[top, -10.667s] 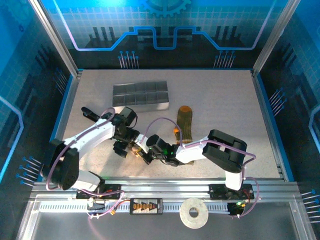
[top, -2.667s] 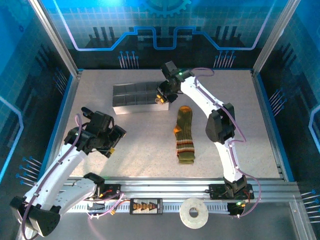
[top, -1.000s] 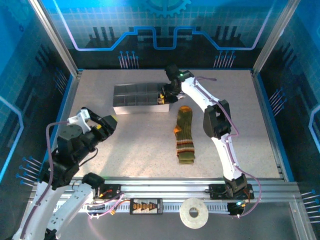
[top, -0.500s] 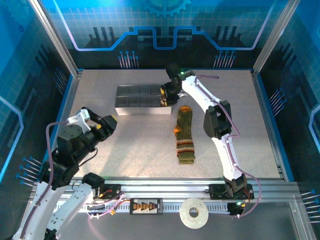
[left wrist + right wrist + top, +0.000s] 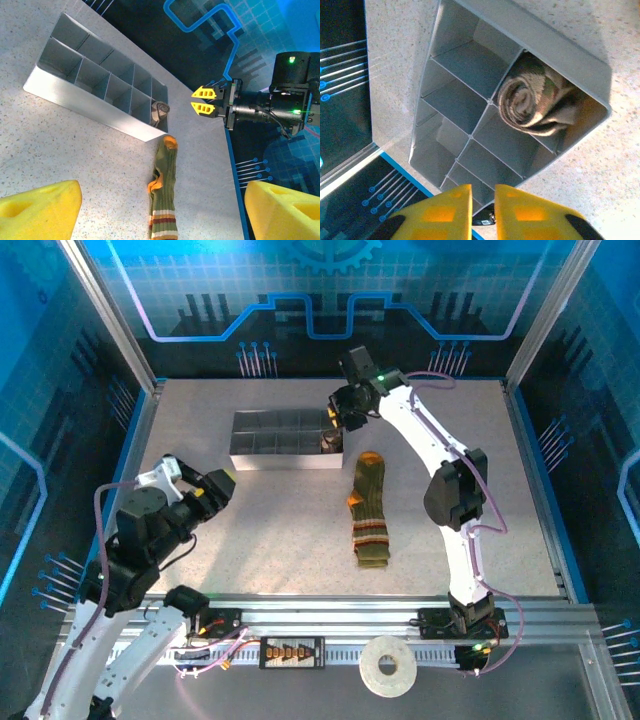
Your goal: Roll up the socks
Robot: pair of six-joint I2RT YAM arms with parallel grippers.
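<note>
The olive green sock (image 5: 368,508) with orange heel and toe lies flat and stretched out on the table, also seen in the left wrist view (image 5: 164,197). The beige-brown sock (image 5: 535,102) sits rolled up in the end compartment of the grey tray (image 5: 272,456), visible too from the left wrist (image 5: 160,109). My right gripper (image 5: 340,412) hovers above that end of the tray, its yellow fingers (image 5: 440,212) close together with nothing between them. My left gripper (image 5: 213,486) is held over the table's left side, wide open and empty, well away from both socks.
The grey divided tray (image 5: 85,107) lies at the back left of the table, its other compartments (image 5: 470,65) holding nothing. Blue enclosure walls stand close behind it. Bare speckled table (image 5: 270,530) lies between the left gripper and the green sock.
My right gripper has lifted up and back from the tray's end compartment, leaving the rolled beige sock inside. The left arm has risen.
</note>
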